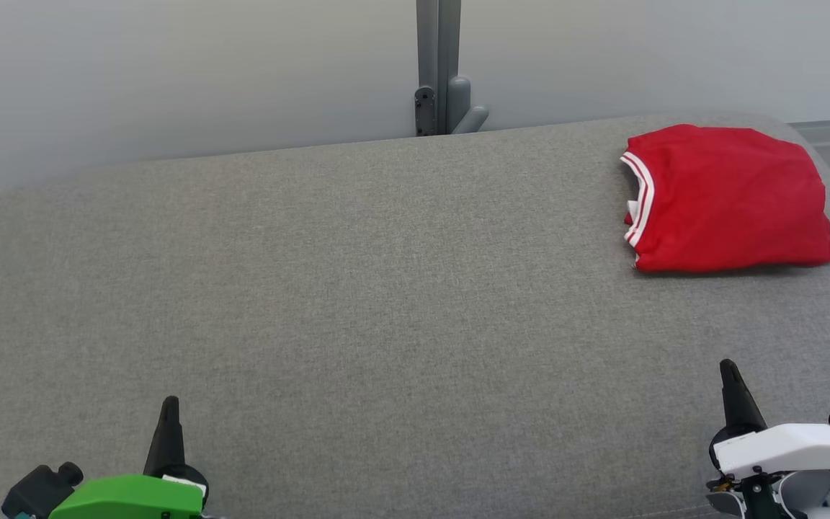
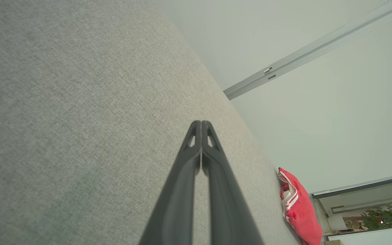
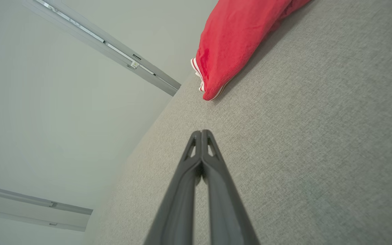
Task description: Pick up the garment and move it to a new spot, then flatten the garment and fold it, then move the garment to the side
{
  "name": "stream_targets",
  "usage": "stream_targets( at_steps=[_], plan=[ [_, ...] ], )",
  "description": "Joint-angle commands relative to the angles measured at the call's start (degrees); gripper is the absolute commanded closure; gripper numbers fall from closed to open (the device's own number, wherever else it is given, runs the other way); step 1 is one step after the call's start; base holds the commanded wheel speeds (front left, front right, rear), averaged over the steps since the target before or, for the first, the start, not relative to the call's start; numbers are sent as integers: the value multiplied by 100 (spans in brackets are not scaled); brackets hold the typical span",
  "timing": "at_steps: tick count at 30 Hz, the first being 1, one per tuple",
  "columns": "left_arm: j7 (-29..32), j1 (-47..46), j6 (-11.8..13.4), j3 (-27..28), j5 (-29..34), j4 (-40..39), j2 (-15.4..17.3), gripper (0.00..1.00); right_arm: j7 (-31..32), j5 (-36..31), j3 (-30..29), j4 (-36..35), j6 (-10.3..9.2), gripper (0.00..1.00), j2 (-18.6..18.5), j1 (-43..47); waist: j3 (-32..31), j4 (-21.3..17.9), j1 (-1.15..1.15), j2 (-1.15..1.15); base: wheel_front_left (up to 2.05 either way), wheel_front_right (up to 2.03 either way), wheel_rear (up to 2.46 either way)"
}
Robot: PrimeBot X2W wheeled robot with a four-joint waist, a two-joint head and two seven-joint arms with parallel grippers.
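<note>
red jersey cloth with white-striped trim: the garment (image 1: 728, 198) lies folded into a compact rectangle at about two o'clock in the head view. it sits close to the far right edge of the grey woven upholstery (image 1: 357, 288), its trim edge facing nine o'clock. nothing touches it. it looks folded and set to the side, so i judge the last step done or all but done. any next move calls for little more than holding both arms off it, or a light nudge if its place needs correcting. the left gripper (image 1: 170, 404) at seven o'clock and the right gripper (image 1: 729, 369) at five o'clock each have fingers pressed together on nothing, well apart from the cloth. the upholstery lies flat and smooth. behind it stand a pale wall (image 1: 170, 72) and a grey post (image 1: 438, 65) at twelve o'clock.
</note>
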Motion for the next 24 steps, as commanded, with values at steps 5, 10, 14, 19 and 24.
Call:
stream_targets(
  at_steps=[5, 10, 14, 19, 24],
  plan=[
    [105, -196, -63, 73, -411, -89, 35, 100, 108, 498, 11, -80, -2, 100, -54, -161, 4, 21, 0, 0, 0, 0, 0],
    [165, -231, -78, 102, -635, -99, 36, 100, 172, 789, 14, -81, -2, 100, -56, -192, 8, 36, 0, 0, 0, 0, 0],
    [225, -267, -95, 128, -849, -109, 38, 100, 232, 1067, 18, -83, -2, 100, -58, -210, 11, 51, 0, 0, 0, 0, 0],
    [304, -316, -105, 161, -1130, -120, 40, 100, 309, 1401, 22, -86, -2, 100, -62, -253, 15, 70, 0, 0, 0, 0, 0],
    [372, -353, -126, 193, -1385, -127, 42, 100, 377, 1720, 26, -89, -2, 100, -66, -279, 19, 89, 0, 0, 0, 0, 0]
  ],
)
